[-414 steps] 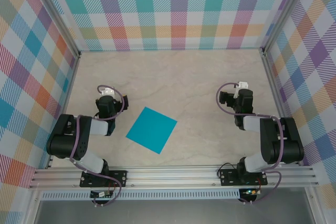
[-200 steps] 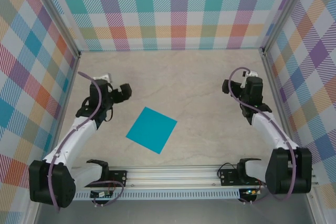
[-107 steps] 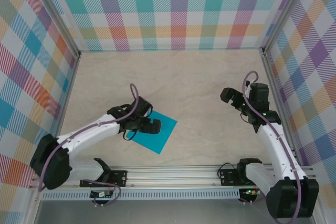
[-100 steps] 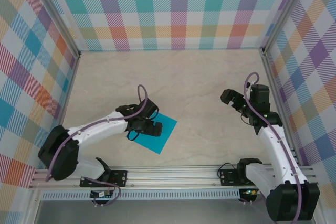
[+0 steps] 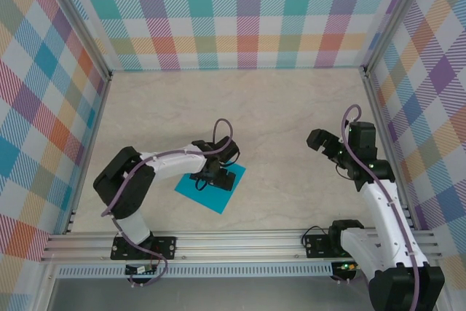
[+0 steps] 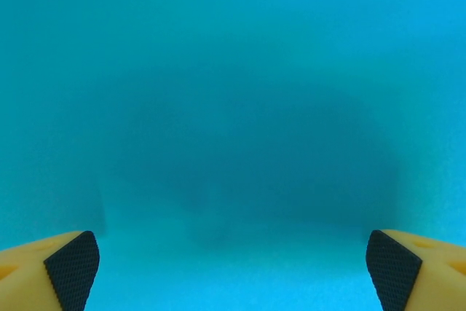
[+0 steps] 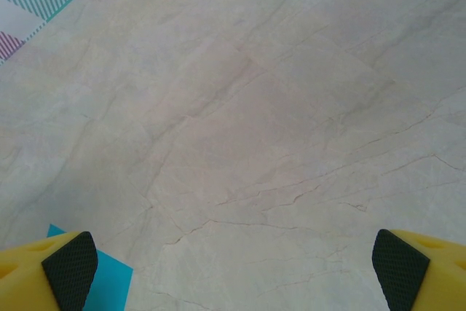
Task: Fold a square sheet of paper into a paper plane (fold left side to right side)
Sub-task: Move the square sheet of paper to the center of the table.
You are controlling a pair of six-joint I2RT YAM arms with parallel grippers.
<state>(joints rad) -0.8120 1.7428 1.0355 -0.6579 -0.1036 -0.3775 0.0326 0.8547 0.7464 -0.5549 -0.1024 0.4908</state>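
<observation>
My left jaws, spread wide over the thin teal-blue square paper sheet [image 5: 210,199] at lower centre, should nip its left edge squarely; my right jaws hang released.

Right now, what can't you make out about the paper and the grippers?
Top view: the left gripper covers part of the paper; contact cannot be told.
Left wrist view: the paper is a close blur, its edges outside the frame.
Right wrist view: the bottom edge and a finger cut off all but two paper corners.
</observation>
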